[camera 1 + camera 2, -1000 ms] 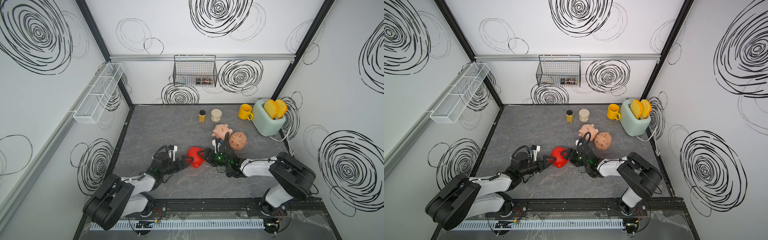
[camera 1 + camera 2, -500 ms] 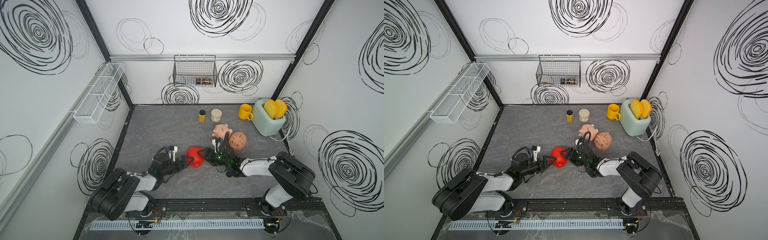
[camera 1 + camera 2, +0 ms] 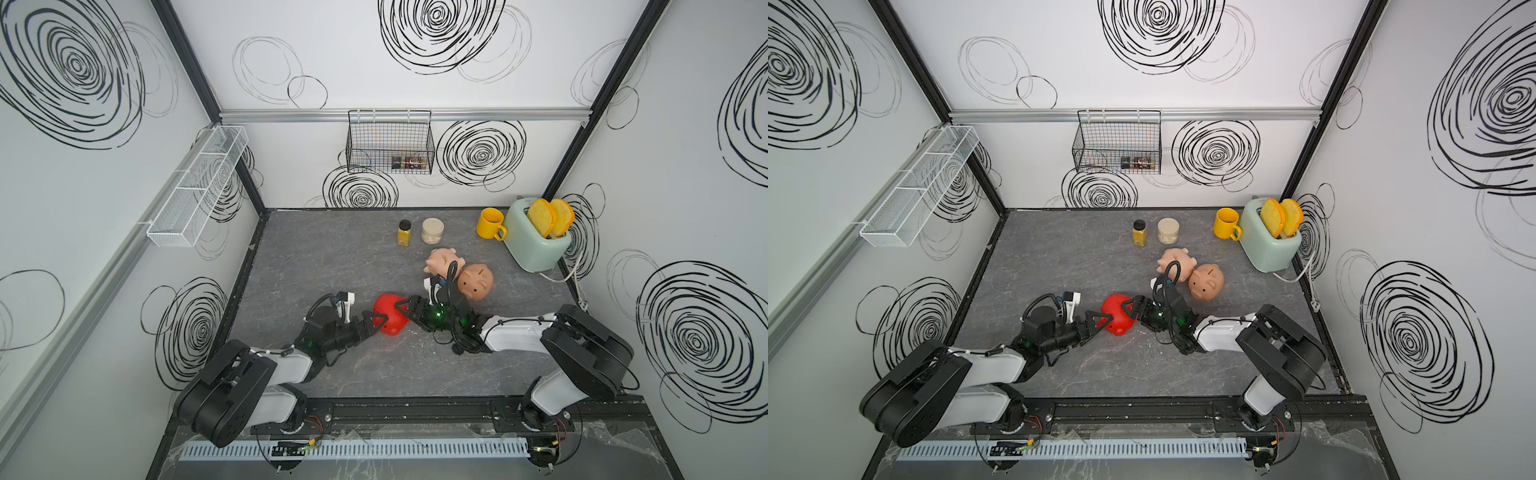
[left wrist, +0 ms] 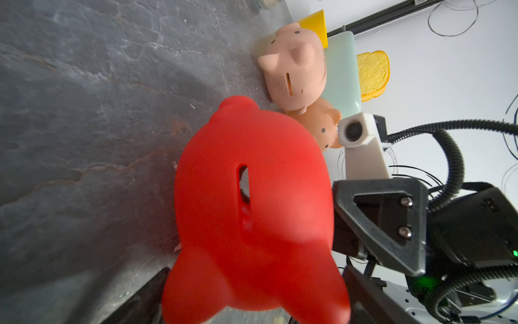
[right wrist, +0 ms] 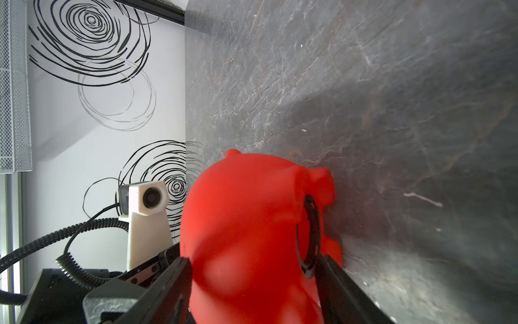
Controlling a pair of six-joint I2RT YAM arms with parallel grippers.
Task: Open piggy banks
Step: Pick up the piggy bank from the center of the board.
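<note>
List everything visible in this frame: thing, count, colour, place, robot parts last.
red piggy bank: one, bright red, mid-table, between both pincers
pale pink piggy bank: one, pale pink, right of centre, behind the right arm
peach-tan piggy bank: one, peach-tan, right beside the pink one
mug: one, yellow, back right, next to the toaster
toaster: one, mint green, back right corner
toast slices: two, yellow-orange, standing in the toaster
spice jar: one, yellow with black lid, back centre
round jar: one, clear with beige contents, beside the spice jar
wire basket: one, black, back wall
mesh shelf: one, white, left wall
table: one, grey stone pattern
left pincer: one, black, gripping the red piggy bank
right pincer: one, black, gripping its opposite side
</note>
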